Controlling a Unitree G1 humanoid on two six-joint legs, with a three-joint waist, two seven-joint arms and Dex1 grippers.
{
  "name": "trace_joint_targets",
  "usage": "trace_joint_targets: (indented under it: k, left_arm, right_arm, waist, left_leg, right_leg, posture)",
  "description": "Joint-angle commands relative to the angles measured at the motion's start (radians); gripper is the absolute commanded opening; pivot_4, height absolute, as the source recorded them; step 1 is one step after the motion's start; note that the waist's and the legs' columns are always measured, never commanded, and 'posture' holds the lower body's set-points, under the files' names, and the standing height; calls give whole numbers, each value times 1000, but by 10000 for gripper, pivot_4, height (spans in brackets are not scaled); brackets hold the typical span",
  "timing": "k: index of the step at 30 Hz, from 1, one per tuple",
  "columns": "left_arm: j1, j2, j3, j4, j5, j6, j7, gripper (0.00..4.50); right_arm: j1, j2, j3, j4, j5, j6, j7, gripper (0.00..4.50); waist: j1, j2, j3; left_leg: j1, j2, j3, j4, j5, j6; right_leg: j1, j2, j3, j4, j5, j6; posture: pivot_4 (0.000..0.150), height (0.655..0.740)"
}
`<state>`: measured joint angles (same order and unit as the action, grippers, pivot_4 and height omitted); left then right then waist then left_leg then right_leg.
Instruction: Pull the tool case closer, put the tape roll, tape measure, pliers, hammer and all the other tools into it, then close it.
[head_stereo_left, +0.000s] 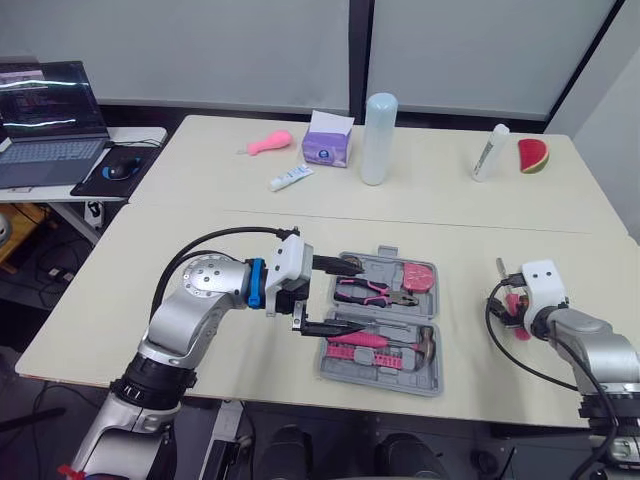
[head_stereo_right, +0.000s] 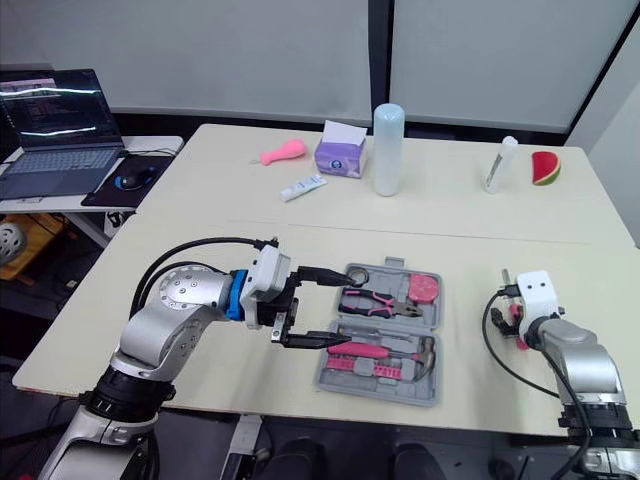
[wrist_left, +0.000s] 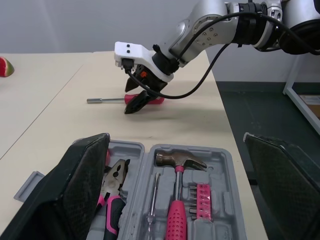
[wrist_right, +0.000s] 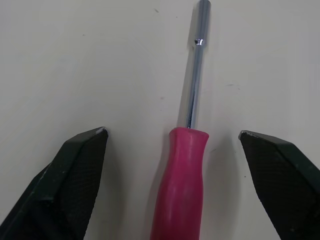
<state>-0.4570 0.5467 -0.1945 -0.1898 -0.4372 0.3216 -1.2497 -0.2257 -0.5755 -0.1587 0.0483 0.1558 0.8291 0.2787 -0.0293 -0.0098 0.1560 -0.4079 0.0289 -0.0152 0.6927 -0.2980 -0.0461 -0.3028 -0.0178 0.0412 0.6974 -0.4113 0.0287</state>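
The grey tool case (head_stereo_left: 436, 378) lies open near the table's front edge. It holds pink-handled pliers (head_stereo_left: 375, 292), a pink-handled hammer (wrist_left: 176, 165), a pink tape measure (head_stereo_left: 419, 275) and a row of bits (wrist_left: 202, 196). My left gripper (head_stereo_left: 361, 295) is open, its fingers (wrist_left: 84, 186) reaching over the case's left part above the pliers, holding nothing. Right of the case, a pink-handled screwdriver (wrist_right: 183, 172) lies on the table. My right gripper (wrist_right: 172, 133) hangs open just over it, one finger on each side of the handle.
On the far table stand a purple tissue box (head_stereo_left: 328, 148), a tall white bottle (head_stereo_left: 379, 138), a pink toy (head_stereo_left: 268, 143), a small tube (head_stereo_left: 291, 178), a white tube (head_stereo_left: 490, 152) and a watermelon slice (head_stereo_left: 534, 156). A laptop (head_stereo_left: 45, 130) sits on a desk at far left.
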Motion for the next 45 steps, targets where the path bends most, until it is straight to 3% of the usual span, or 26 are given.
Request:
trace_joint_targets:
  k: [1,3,6,13,19,23,30,36,45]
  left_arm:
    - [-19,-7,-9,-40,-22,8,-3,45000]
    - [-32,-12,-10,-44,-26,21,0,45000]
    - [-55,-18,-10,-46,-30,44,7,45000]
    - [-81,-10,-9,-57,-26,71,19,45000]
    - [-60,39,5,-80,-20,84,15,45000]
    - [-24,97,18,-99,-20,74,-1,45000]
    - [36,170,20,-133,-20,43,-31,45000]
    - [55,183,2,-141,-2,7,-48,45000]
    - [59,175,0,-152,-1,11,-43,45000]
  right_arm:
    - [-13,7,-39,-3,-11,-7,-29,32645]
    - [-11,15,-46,-9,-4,1,-33,25925]
    - [-4,24,-58,-26,-1,17,-45,19321]
    - [26,45,-83,-89,9,57,-61,7191]
    - [86,58,-122,-218,49,128,-47,7177]
    - [167,90,-158,-423,95,237,-51,7177]
    - [305,271,-165,-729,111,397,-157,7177]
    - [325,388,-124,-756,65,404,-249,7178]
    - [327,442,-90,-691,35,348,-277,7178]
  waist:
    - [1,0,0]
    - [2,0,0]
    - [2,0,0]
    - [2,0,0]
    - [2,0,0]
    - [2,1,1]
    - [2,1,1]
    - [0,2,1]
    - [0,2,1]
  left_leg:
    - [0,0,0,0,0,0]
    - [0,0,-1,0,0,0]
    - [-1,0,-1,1,0,0]
    - [-1,0,-1,0,0,0]
    - [-1,0,-1,0,0,0]
    - [-1,0,-2,0,0,0]
    - [-2,0,-4,-1,0,0]
    - [-2,0,-4,-1,0,0]
    - [-2,0,-4,-2,0,0]
  right_leg:
    - [0,0,0,0,0,0]
    - [0,0,0,0,0,0]
    - [0,0,-1,0,0,0]
    - [0,0,-1,0,0,0]
    - [0,0,-1,0,0,0]
    - [-1,0,0,0,0,0]
    - [-1,1,0,0,0,0]
    - [-2,1,0,0,0,0]
    - [-4,2,1,1,0,0]
  posture:
    - [1500,7161]
    - [1500,7161]
    - [1500,7161]
    - [1500,7161]
    - [1500,7161]
    - [1500,7161]
    - [1500,7161]
    - [1500,7161]
    - [1500,7161]
